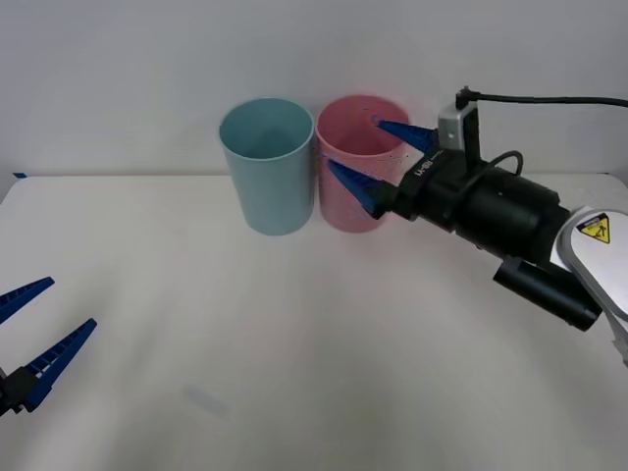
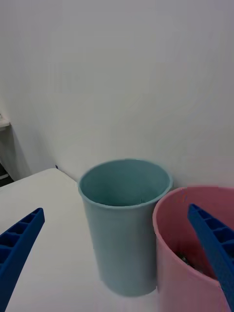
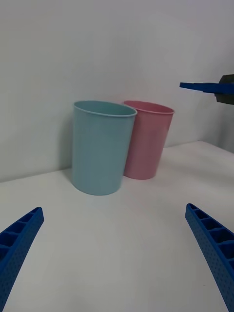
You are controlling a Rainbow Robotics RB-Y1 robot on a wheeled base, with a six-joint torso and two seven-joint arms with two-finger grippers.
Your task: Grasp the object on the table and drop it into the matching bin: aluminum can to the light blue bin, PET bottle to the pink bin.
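Left gripper (image 1: 27, 339): held well above the near left of the bench (image 1: 294, 373), fingers spread wide, nothing between them.
Right gripper (image 1: 375, 157): raised at the pink bin's mouth, fingers apart and empty; one finger over the opening, the other in front of the bin's outer wall.
Light blue bin (image 1: 267, 165): upright at the far side of the bench, just left of the pink bin (image 1: 345, 196), their sides close or touching.
Can (image 2: 186, 259): a small greyish shape, hard to make out, lies inside the pink bin.

Left hand (image 3: 117, 258) spread wide over the table (image 3: 122, 234); light blue bin (image 3: 101, 146) touching pink bin (image 3: 148, 141)
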